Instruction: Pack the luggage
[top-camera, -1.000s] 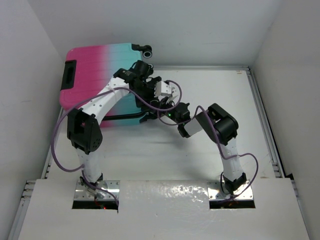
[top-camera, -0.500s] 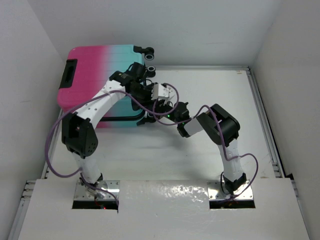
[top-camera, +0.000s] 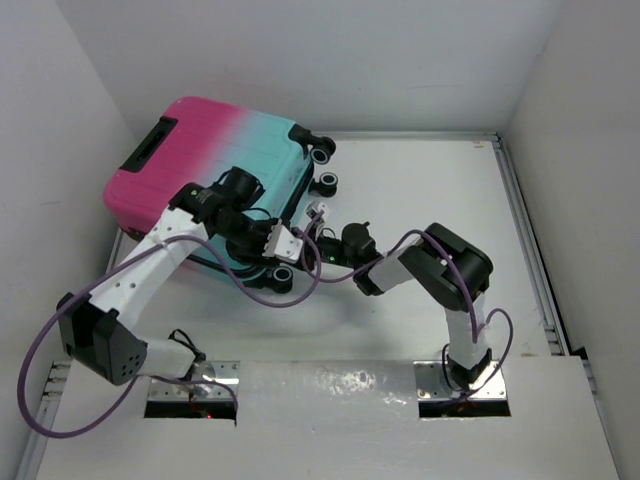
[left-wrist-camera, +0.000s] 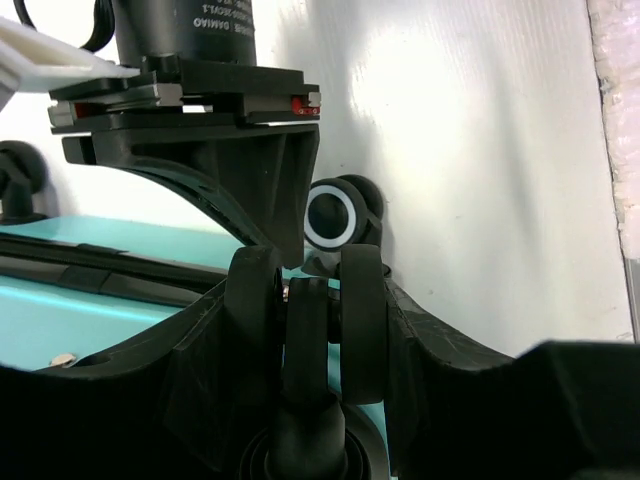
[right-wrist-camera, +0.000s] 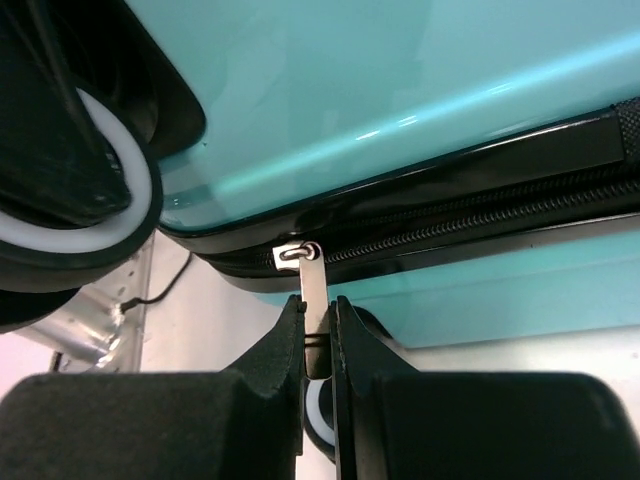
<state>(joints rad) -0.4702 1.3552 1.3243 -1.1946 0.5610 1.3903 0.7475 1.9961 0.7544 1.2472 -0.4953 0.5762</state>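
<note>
The luggage (top-camera: 210, 150) is a ribbed hard-shell suitcase, pink fading to turquoise, lying closed and slanted at the table's back left. My left gripper (top-camera: 285, 268) is at its near wheel corner. In the left wrist view the left gripper (left-wrist-camera: 305, 290) is shut on a black caster wheel (left-wrist-camera: 305, 325), above the turquoise shell (left-wrist-camera: 80, 310). My right gripper (top-camera: 325, 243) reaches in from the right. In the right wrist view the right gripper (right-wrist-camera: 318, 335) is shut on the silver zipper pull (right-wrist-camera: 312, 295), which hangs from the black zipper line of the luggage (right-wrist-camera: 400, 90).
Two more wheels (top-camera: 322, 152) (top-camera: 328, 185) stick out at the suitcase's right end. White walls stand close behind and to the left. A metal rail (top-camera: 522, 220) runs along the table's right side. White tabletop (top-camera: 430, 190) lies to the right of the grippers.
The suitcase has turned, its wheel end swinging toward the near side. My left arm dropped back and its gripper went from open to shut on a wheel. The right gripper followed, still pinching.
</note>
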